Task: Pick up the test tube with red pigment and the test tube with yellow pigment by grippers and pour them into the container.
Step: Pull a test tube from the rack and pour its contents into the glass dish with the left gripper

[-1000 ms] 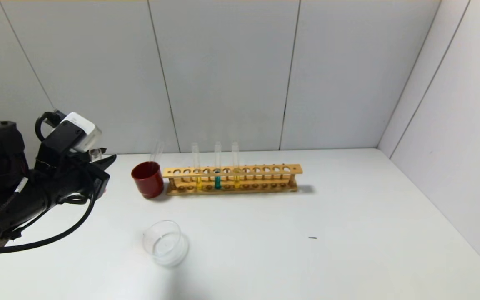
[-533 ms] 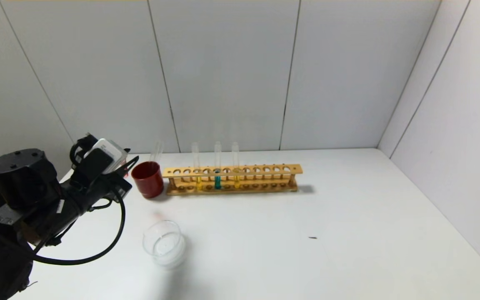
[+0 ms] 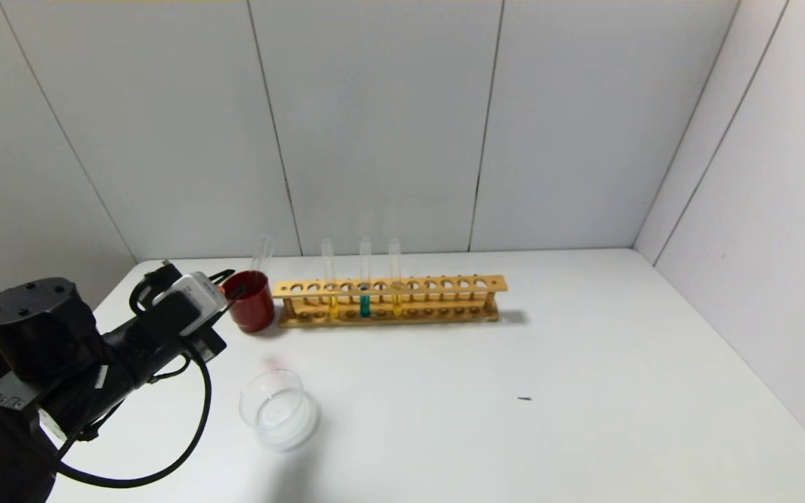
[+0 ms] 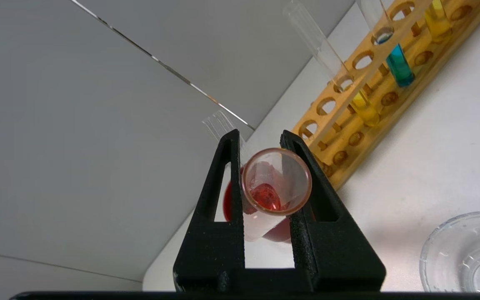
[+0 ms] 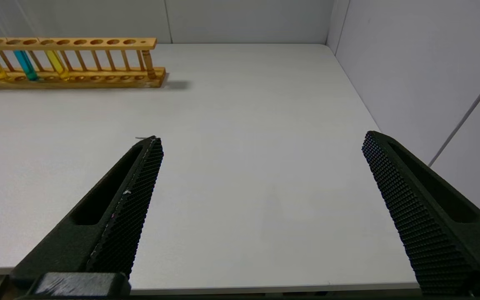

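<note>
Head view: my left gripper [image 3: 224, 297] sits at the table's [image 3: 514, 433] left side, just left of the red cup [image 3: 249, 302], which it partly covers. Its fingers and load are hard to make out here. The dish [image 3: 278, 407] lies nearer, right of my arm, apart from it. The rack [image 3: 388, 300] stands right of the cup, holding two yellow tubes [image 3: 330, 279] with a teal tube [image 3: 365, 279] between them. An empty tube [image 3: 263, 255] leans out of the cup.

Left wrist view: my left gripper [image 4: 261, 141] is clamped on the red tube [image 4: 275, 187], fingers against its sides just below the rim. The tube's long axis runs almost along the camera's line, mouth toward the lens, bottom toward the cup [image 4: 279, 231]. A small pool of orange-red liquid lies inside; the lower end is hidden. The dish [image 4: 465, 250] is cut off at the frame edge.

Right wrist view: my right gripper [image 5: 261, 146] hangs spread wide and empty over the near right table [image 5: 240, 125]. The rack's [image 5: 98, 79] left end is cut off.
</note>
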You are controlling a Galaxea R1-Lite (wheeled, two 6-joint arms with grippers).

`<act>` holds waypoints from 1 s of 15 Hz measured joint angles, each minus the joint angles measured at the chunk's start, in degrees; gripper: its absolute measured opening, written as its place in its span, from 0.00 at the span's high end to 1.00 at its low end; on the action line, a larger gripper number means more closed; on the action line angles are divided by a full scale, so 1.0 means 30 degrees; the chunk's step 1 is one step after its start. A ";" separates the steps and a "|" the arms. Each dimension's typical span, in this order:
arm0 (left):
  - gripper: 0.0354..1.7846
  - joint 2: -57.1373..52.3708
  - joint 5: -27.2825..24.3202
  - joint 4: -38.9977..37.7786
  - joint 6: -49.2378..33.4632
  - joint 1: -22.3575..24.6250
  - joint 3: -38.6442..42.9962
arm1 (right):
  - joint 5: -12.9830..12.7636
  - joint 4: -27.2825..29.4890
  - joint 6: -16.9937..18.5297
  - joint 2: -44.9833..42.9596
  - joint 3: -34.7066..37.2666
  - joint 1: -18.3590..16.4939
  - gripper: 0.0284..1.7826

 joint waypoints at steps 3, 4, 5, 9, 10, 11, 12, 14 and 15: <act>0.82 -0.0524 -0.0402 0.0000 0.0764 -0.0102 0.0077 | 0.0000 0.0000 0.0000 0.0000 0.0000 0.0000 0.02; 0.82 -0.0626 -0.0890 -0.0004 0.1004 -0.0122 0.0211 | 0.0000 0.0008 0.0000 0.0000 0.0000 0.0000 0.02; 0.82 -0.0735 -0.1369 0.0000 0.1325 -0.0122 0.0435 | 0.0000 0.0008 0.0000 0.0000 0.0000 0.0000 0.02; 0.82 -0.1268 -0.2040 0.0000 0.3661 -0.0321 0.1552 | 0.0000 0.0008 0.0008 0.0000 0.0000 0.0000 0.02; 0.82 -0.1353 -0.2085 0.0000 0.4376 -0.0313 0.1617 | -0.0008 0.0008 0.0000 0.0000 0.0000 0.0000 0.02; 0.82 -0.1426 -0.2166 0.0000 0.4990 -0.0297 0.1646 | -0.0008 0.0008 0.0000 0.0000 0.0000 0.0000 0.02; 0.82 -0.1455 -0.2454 0.0008 0.5587 -0.0284 0.1646 | 0.0000 0.0008 0.0008 0.0000 0.0000 0.0000 0.02; 0.82 -0.1317 -0.3251 0.0000 0.6408 -0.0146 0.1625 | -0.0008 0.0008 0.0000 0.0000 0.0000 0.0000 0.02; 0.82 -0.1113 -0.3389 0.0000 0.6644 0.0061 0.1564 | 0.0000 0.0008 0.0016 0.0000 0.0000 0.0000 0.02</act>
